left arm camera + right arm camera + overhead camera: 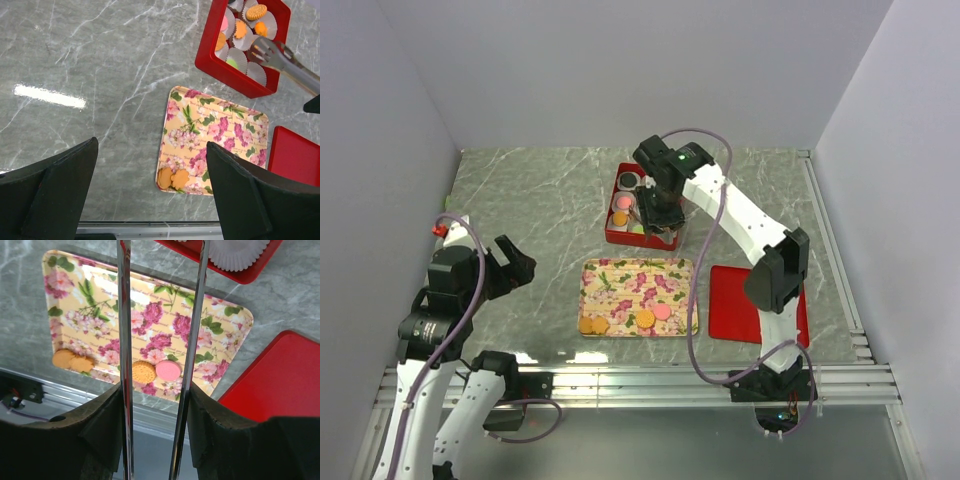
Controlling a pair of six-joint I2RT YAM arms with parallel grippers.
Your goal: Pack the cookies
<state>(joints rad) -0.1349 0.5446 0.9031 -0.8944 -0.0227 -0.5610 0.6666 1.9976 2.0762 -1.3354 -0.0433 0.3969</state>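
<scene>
A red box [611,215] holds white paper cups, several with cookies: golden-brown [256,11], orange [240,29], green [231,63]. My right gripper [660,213] hovers over the box, shut on metal tongs [124,340]; the tong tips [265,50] are slightly apart over a cup and empty. More cookies lie on the floral tray [620,280]: two orange ones [592,325], a golden-brown one [144,372] and a pink one [168,370]. My left gripper [510,265] is open and empty, above the table left of the tray.
A red lid [735,305] lies flat right of the tray. The metal rail [640,380] runs along the table's near edge. Grey walls close in the left, back and right.
</scene>
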